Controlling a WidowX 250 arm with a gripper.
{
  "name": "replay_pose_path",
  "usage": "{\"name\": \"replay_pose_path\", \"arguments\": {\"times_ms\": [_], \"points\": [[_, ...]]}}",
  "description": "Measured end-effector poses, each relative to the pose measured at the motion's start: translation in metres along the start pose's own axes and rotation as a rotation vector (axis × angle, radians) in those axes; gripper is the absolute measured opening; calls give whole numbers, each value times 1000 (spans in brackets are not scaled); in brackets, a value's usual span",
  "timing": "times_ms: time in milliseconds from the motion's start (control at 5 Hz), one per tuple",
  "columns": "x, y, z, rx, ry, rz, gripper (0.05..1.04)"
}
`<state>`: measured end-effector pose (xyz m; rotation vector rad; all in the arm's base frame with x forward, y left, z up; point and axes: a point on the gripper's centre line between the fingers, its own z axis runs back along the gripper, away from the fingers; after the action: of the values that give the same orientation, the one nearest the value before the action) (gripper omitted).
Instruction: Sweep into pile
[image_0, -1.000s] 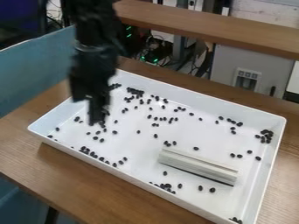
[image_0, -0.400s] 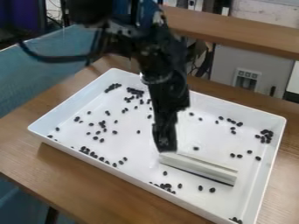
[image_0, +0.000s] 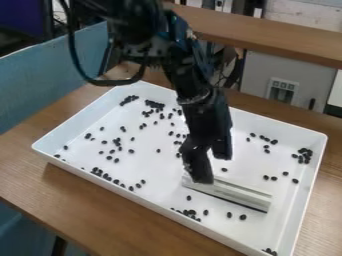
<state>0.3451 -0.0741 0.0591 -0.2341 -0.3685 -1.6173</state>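
Note:
The black gripper (image_0: 212, 167) hangs over the right-centre part of the white tray (image_0: 157, 172), its fingers spread apart with nothing visible between them. One fingertip overlaps the upper-left end of a long pale block (image_0: 239, 194) lying in the tray; whether they touch I cannot tell. Small dark beans are scattered over the tray floor. Clusters of them lie near the right wall (image_0: 304, 155), at the far left corner (image_0: 129, 100) and by the near wall (image_0: 189, 213). The arm hides part of the tray floor behind it.
Raised walls surround the tray, which stands on a brown wooden table (image_0: 100, 200). Behind it runs a wooden shelf (image_0: 267, 37), with a grey cabinet (image_0: 287, 80) beneath. A blue-green panel (image_0: 53, 80) stands at the left, and a cable loops beside the arm.
From the tray's left side the gripper has swung right to the pale block's upper-left end, and its fingers now show apart. The block and beans look unmoved.

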Motion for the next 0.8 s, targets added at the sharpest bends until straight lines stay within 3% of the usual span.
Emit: {"name": "replay_pose_path", "arguments": {"times_ms": [200, 400, 800], "points": [[-3, 8, -4, -10, 26, -139, 1000], [0, 3, -19, -56, 94, -143, 1000], [-6, 2, -43, -81, 271, -77, 952]]}}
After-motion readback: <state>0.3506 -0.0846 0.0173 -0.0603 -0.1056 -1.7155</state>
